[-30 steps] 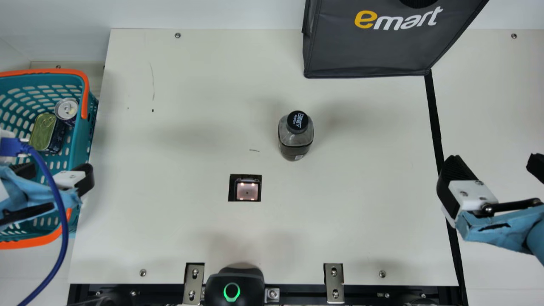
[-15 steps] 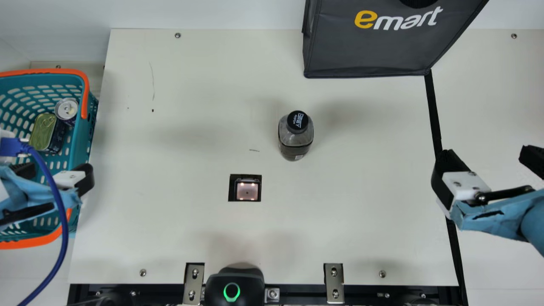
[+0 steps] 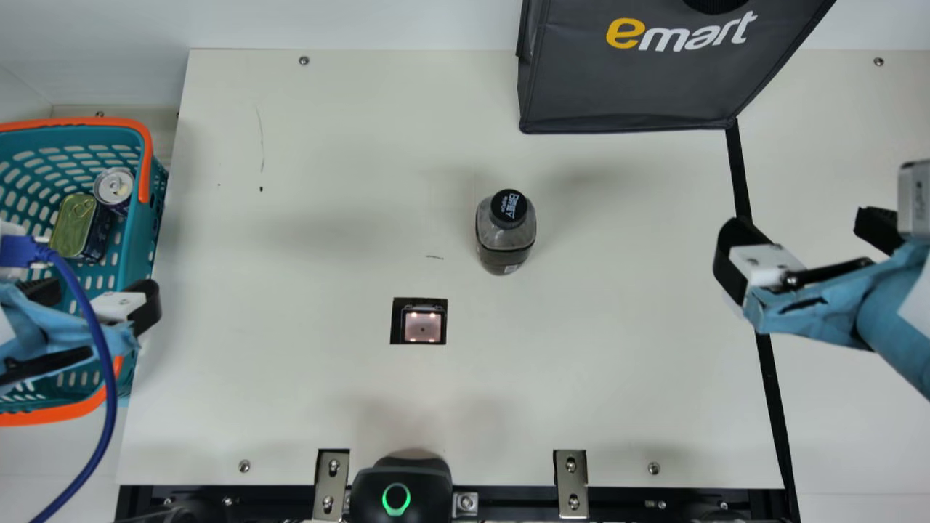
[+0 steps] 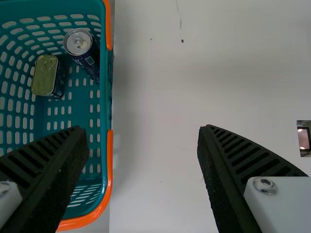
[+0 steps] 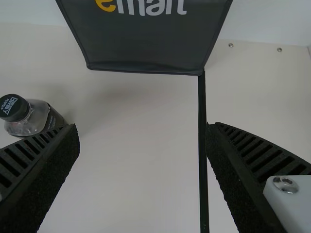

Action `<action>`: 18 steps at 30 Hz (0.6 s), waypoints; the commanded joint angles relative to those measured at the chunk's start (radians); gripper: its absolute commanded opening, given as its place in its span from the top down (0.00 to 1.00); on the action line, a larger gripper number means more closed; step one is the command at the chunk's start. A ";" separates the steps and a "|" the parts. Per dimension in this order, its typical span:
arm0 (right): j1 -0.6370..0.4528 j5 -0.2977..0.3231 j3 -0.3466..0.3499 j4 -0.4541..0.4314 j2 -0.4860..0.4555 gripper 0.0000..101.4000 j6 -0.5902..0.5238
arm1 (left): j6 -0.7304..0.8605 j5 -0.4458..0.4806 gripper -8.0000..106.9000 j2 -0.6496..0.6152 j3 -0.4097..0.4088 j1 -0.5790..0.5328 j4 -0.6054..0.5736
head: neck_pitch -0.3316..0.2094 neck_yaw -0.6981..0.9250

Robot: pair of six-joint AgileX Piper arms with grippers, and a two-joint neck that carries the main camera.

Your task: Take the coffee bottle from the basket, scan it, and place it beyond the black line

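In the main view my left gripper [image 3: 100, 299] hangs open over the basket [image 3: 136, 250]; the left wrist view shows the same gripper [image 4: 141, 145] with nothing between its fingers. On the table, upright and right of the middle, stands the coffee bottle [image 3: 506, 236], away from both grippers. My right gripper [image 3: 803, 232] is above the black line [image 3: 740, 181] at the right, open and empty. From its wrist view, the right gripper [image 5: 141, 141] has widely parted fingers, and the bottle [image 5: 36, 119] lies beyond one of them. The scanner window [image 3: 423, 325] is set in the table, nearer than the bottle.
A can [image 3: 114, 187] and a green-topped tin [image 3: 73, 226] are in the basket. A dark shopping bag [image 3: 639, 80] stands at the back, by the far end of the black line. A blue cable [image 3: 102, 349] hangs by the left arm; a black device [image 3: 401, 487] sits at the front edge.
My right gripper has moved toward the back of the table and a little left, staying open. The left arm, the bottle and the basket have kept still.
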 commanded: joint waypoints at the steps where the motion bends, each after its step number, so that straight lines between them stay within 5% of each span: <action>1: 0.027 -0.014 -0.003 -0.016 0.020 0.10 0.019 | 0.000 0.000 0.15 0.000 0.000 0.000 0.000 | -0.027 0.002; 18: 0.289 -0.093 -0.034 -0.150 0.171 0.10 0.197 | 0.000 0.000 0.15 0.000 0.000 0.000 0.000 | -0.027 0.002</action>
